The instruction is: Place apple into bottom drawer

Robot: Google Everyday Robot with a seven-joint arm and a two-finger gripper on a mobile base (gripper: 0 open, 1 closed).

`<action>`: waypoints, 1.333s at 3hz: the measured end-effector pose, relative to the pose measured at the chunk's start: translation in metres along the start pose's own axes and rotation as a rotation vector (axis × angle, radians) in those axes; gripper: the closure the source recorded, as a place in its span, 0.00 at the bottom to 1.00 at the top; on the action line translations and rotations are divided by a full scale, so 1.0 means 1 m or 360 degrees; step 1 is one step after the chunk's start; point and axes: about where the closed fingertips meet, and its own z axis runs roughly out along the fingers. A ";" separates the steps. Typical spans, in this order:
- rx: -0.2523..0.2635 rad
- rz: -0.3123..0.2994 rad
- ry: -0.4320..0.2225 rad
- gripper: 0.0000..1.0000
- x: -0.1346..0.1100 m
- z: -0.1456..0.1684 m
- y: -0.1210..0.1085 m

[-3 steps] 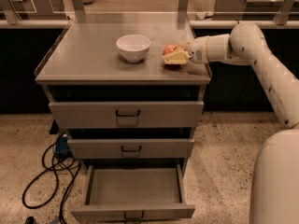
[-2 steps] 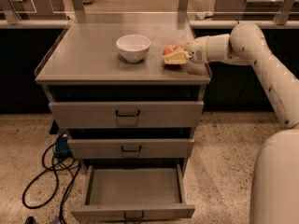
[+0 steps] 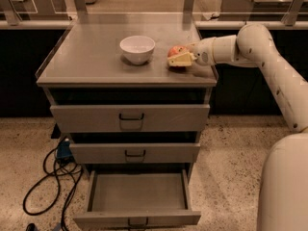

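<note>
The small red apple (image 3: 176, 50) sits on the grey cabinet top (image 3: 91, 57), right of centre near the front edge. My gripper (image 3: 177, 56) reaches in from the right and is shut on the apple, with one cream finger (image 3: 180, 60) lying across its front. The apple still rests on the top. The bottom drawer (image 3: 137, 219) is pulled out and open, and its tray is bare.
A white bowl (image 3: 137, 48) stands on the top just left of the apple. The top drawer (image 3: 130, 118) and middle drawer (image 3: 134, 153) are closed. Black cables (image 3: 50, 179) lie on the floor left of the cabinet. My white arm (image 3: 269, 66) spans the right side.
</note>
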 end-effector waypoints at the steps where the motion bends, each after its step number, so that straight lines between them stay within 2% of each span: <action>1: 0.0012 0.0011 0.0037 1.00 -0.002 0.001 0.001; 2: 0.0032 -0.0006 0.0042 1.00 0.007 -0.019 0.006; 3: 0.0022 0.0019 0.0026 1.00 0.024 -0.026 0.010; 4: 0.0023 0.0019 0.0026 1.00 0.019 -0.028 0.010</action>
